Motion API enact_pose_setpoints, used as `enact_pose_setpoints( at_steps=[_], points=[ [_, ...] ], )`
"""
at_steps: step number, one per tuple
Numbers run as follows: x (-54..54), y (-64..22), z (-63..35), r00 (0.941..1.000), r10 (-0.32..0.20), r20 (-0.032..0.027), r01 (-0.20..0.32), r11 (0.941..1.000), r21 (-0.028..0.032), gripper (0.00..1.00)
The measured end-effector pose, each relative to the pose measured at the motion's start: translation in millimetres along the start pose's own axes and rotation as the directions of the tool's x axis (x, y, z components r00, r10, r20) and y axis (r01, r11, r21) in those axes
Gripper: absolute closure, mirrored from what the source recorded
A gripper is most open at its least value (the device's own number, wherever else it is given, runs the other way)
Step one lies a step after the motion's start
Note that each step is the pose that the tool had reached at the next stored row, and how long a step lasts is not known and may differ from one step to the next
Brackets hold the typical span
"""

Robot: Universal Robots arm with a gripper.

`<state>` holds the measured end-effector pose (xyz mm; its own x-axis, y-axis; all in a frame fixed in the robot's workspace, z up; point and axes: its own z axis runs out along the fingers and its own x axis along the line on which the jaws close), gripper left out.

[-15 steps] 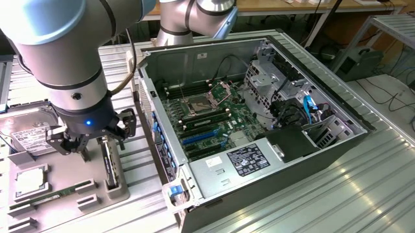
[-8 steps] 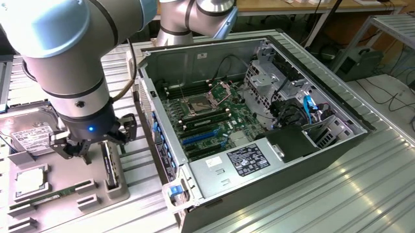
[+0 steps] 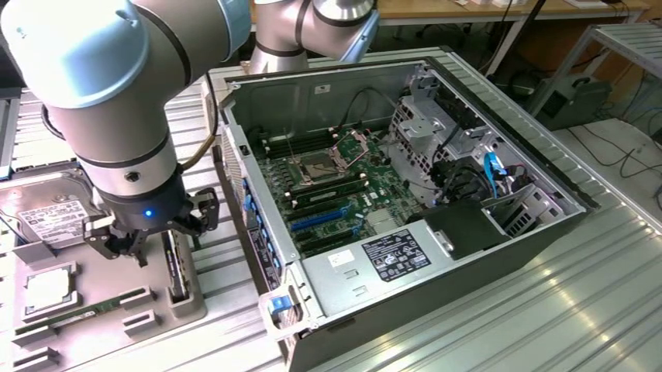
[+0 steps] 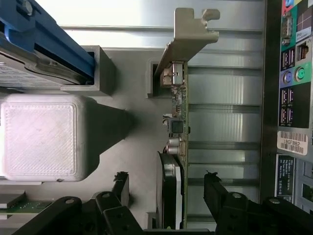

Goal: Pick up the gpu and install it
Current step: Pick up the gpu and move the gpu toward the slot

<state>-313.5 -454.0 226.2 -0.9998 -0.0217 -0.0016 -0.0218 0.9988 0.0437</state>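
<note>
The gpu (image 4: 177, 142) stands on its long edge in a slot of a grey holder (image 4: 127, 147), outside the computer case (image 3: 414, 194). In the wrist view its green board faces one way and its black cooler the other, and the silver end bracket (image 4: 188, 41) sticks out past the holder's end. The jaws are spread wide and grip nothing. Their two black fingers (image 4: 217, 196) sit one on each side of the card, with a gap on both sides. In the exterior view the gpu (image 3: 176, 267) is a thin dark strip just below the arm's wrist. The holder rests on the ribbed metal desk (image 3: 517, 325), to the exterior view's left of the open case. A white block (image 4: 39, 134) stands beside the card's slot, and a hard drive (image 3: 46, 217) with a white label lies further to the exterior view's left. Inside the case the green motherboard (image 3: 331, 186) lies bare, with blue slots (image 3: 315, 221) near its lower edge.
</note>
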Motion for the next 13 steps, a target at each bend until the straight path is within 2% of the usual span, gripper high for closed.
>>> enact_pose_setpoints(
  at_steps=[7, 8, 10, 12, 13],
  points=[
    [0.0, 0.0, 0.0, 1.0, 0.0, 0.0, 0.0, 1.0, 0.0, 0.29],
    [0.0, 0.0, 0.0, 1.0, 0.0, 0.0, 0.0, 1.0, 0.0, 0.42],
    [0.0, 0.0, 0.0, 1.0, 0.0, 0.0, 0.0, 1.0, 0.0, 0.42],
    [0.0, 0.0, 0.0, 1.0, 0.0, 0.0, 0.0, 1.0, 0.0, 0.54],
    [0.0, 0.0, 0.0, 1.0, 0.0, 0.0, 0.0, 1.0, 0.0, 0.54]
  ],
)
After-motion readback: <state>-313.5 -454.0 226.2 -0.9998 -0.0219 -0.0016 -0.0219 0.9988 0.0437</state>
